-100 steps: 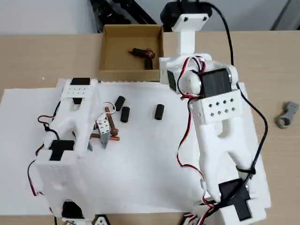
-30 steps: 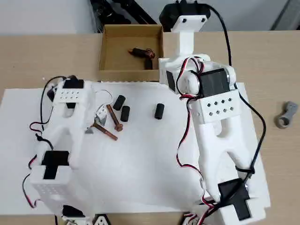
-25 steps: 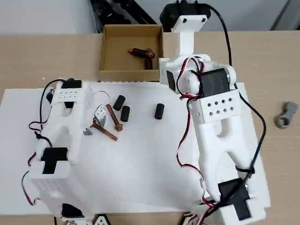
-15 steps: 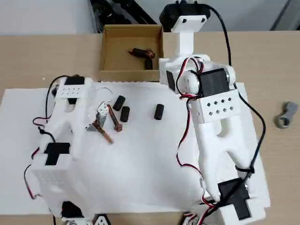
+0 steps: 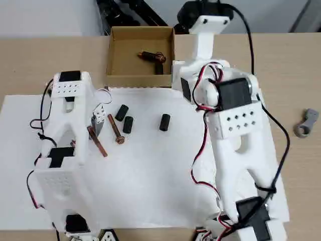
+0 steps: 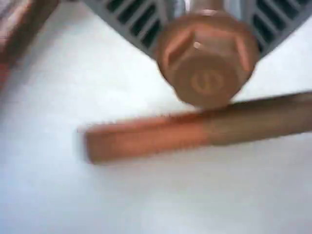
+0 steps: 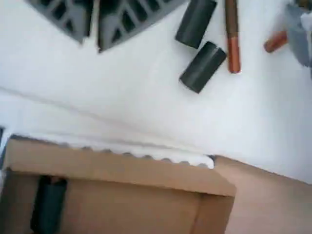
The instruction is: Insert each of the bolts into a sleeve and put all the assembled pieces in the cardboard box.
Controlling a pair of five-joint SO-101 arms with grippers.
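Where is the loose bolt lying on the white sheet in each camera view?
High view: loose bolt just left of the two sleeves.
Left wrist view: its shaft lies crosswise beside the gripped bolt's head.
Right wrist view: the bolt alongside the same two sleeves.
Shared landmark: the gripped bolt, close beside it everywhere.

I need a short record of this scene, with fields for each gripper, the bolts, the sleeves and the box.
left gripper: shut on first bolt, over the white sheet
second bolt: lies loose on the sheet, beside two sleeves
loose sleeves: three on the sheet, two close together, one apart; no bolt in any
right gripper: shut, holds nothing, above the sheet near the box
cardboard box: holds one assembled piece
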